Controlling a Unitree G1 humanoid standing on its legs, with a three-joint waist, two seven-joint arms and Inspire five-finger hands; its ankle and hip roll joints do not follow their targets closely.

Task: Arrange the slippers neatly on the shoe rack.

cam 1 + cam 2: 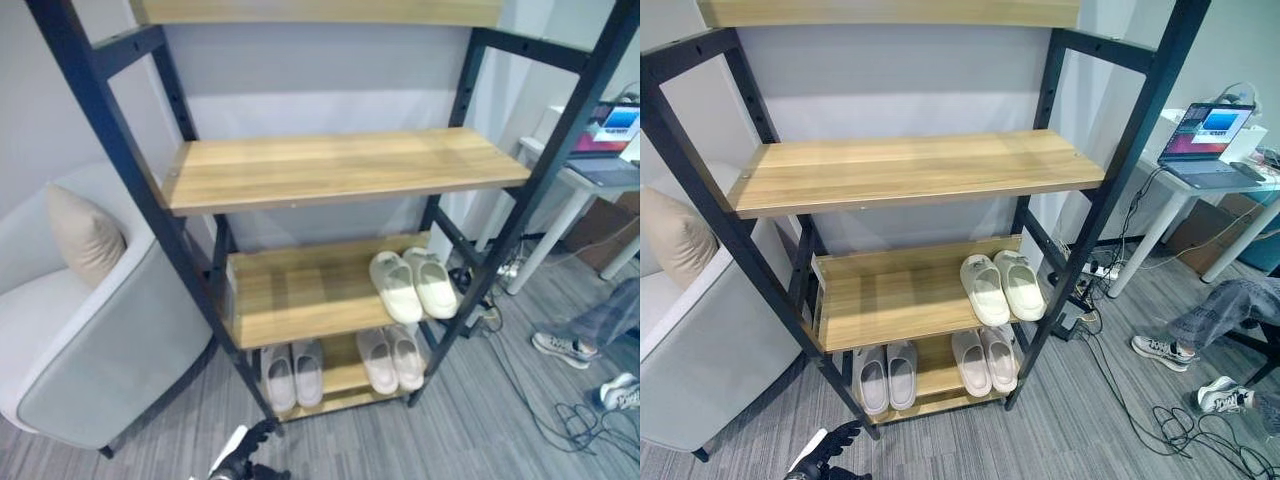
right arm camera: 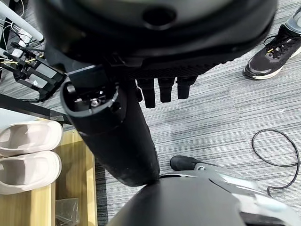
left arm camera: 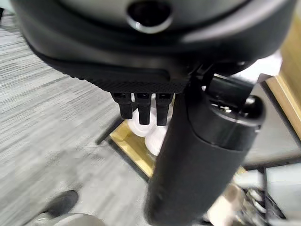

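Observation:
The shoe rack (image 1: 335, 168) has a black frame and wooden shelves. A cream pair of slippers (image 1: 413, 285) lies side by side at the right of the second-lowest shelf. Two paler pairs rest on the bottom shelf, one on the left (image 1: 293, 375) and one on the right (image 1: 391, 358). My left hand (image 1: 250, 455) hangs low in front of the rack's left leg, fingers (image 3: 141, 106) straight and holding nothing, with a pale slipper (image 3: 153, 136) beyond them. My right hand (image 2: 162, 89) is open and empty above the floor, beside a pair of slippers (image 2: 28, 155) on a shelf.
A grey armchair (image 1: 90, 340) with a beige cushion (image 1: 85, 235) stands left of the rack. At the right are a white desk (image 1: 1210, 185) with a laptop (image 1: 1210, 130), floor cables (image 1: 1170, 425), and a seated person's leg and sneakers (image 1: 1160, 350).

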